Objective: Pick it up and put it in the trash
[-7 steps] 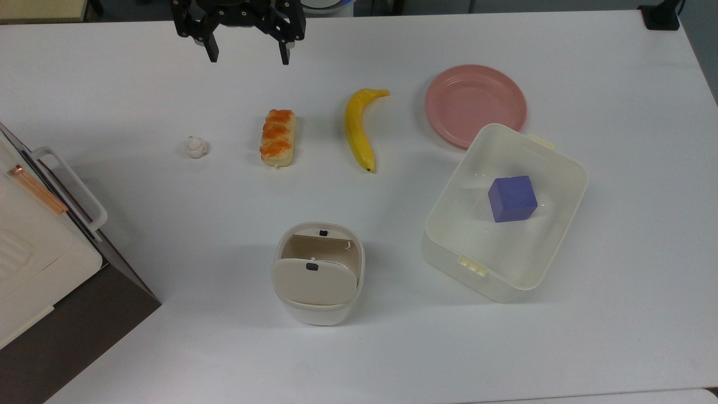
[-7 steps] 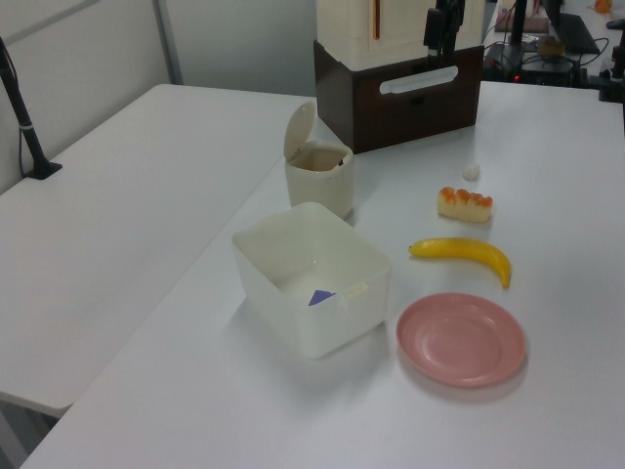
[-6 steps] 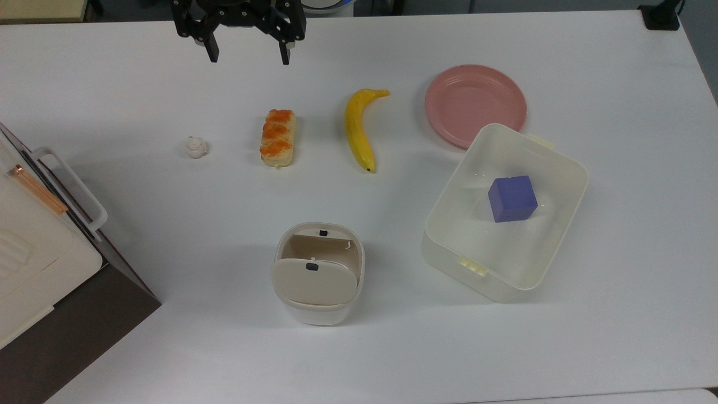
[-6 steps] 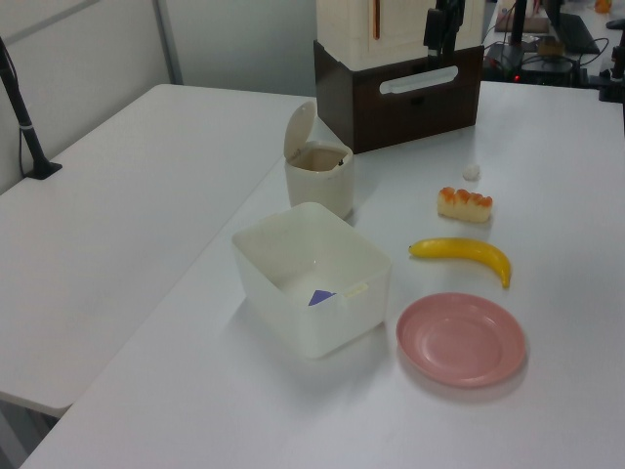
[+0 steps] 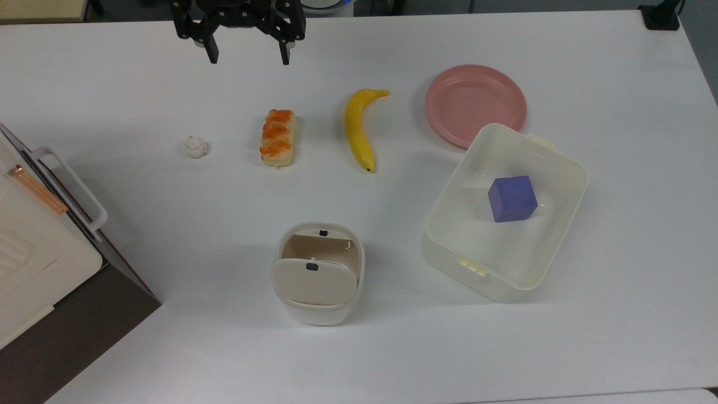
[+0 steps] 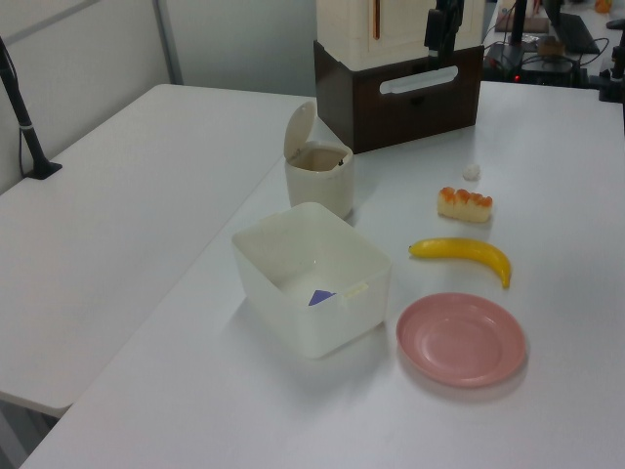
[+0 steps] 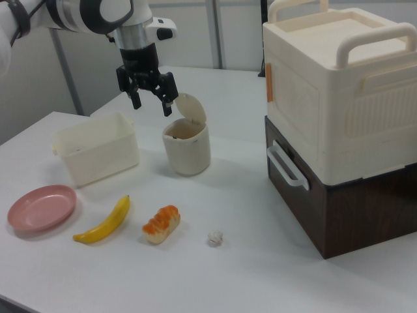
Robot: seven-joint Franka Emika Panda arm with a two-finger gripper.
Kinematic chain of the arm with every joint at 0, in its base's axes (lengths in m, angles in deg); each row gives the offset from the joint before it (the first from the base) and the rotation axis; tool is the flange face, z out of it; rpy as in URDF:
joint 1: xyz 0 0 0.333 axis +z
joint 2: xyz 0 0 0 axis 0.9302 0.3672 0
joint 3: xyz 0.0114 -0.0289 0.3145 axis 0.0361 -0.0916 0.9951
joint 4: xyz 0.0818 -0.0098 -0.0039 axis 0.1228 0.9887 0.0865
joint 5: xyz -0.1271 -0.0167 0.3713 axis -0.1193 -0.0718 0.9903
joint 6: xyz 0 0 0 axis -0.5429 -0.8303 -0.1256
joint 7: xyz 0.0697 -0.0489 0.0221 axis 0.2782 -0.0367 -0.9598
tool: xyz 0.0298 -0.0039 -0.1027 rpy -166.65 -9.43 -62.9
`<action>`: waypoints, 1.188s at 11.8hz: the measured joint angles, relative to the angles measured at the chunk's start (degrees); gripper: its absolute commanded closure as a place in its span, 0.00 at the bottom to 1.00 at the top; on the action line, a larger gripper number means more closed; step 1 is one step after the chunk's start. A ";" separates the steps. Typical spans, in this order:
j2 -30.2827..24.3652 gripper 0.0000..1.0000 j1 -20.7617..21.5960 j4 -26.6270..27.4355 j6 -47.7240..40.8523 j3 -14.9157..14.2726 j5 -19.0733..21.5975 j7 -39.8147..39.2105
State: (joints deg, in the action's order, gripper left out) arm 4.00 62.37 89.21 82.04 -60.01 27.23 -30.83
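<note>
The pincer [image 5: 247, 56] hangs released and empty, well apart from the wad [image 5: 196, 147]; descending off-line, it risks grabbing the neighbouring bread [image 5: 277, 138] mid-bench.

My gripper [image 5: 247, 53] is black, on a white arm [image 7: 98, 13]. Table [image 5: 168, 348]: plain white. Wad [image 5: 196, 147]: white, no pattern. Beside the wad, bread [image 5: 277, 138] is tan with 3 orange glazed patches on top. Beyond the bread from the wad: banana [image 5: 359, 127] yellow, dark at the tip; plate [image 5: 475, 104] solid pink. Bin [image 5: 318, 273]: cream-beige, 1 small dark mark on the lid. Box [image 5: 506, 211]: translucent white, holding 1 blue-violet cube [image 5: 511, 198]. Cabinet [image 7: 342, 199]: dark brown below, cream above.
</note>
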 measured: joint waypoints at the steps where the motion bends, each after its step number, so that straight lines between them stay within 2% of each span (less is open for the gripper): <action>1: 0.01 0.00 0.00 0.01 0.00 0.00 0.00 -0.01; 14: 0.21 0.00 -0.03 0.18 0.00 -0.02 0.00 -1.63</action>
State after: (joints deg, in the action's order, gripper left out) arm 4.21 62.34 89.39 82.04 -60.03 27.23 -32.47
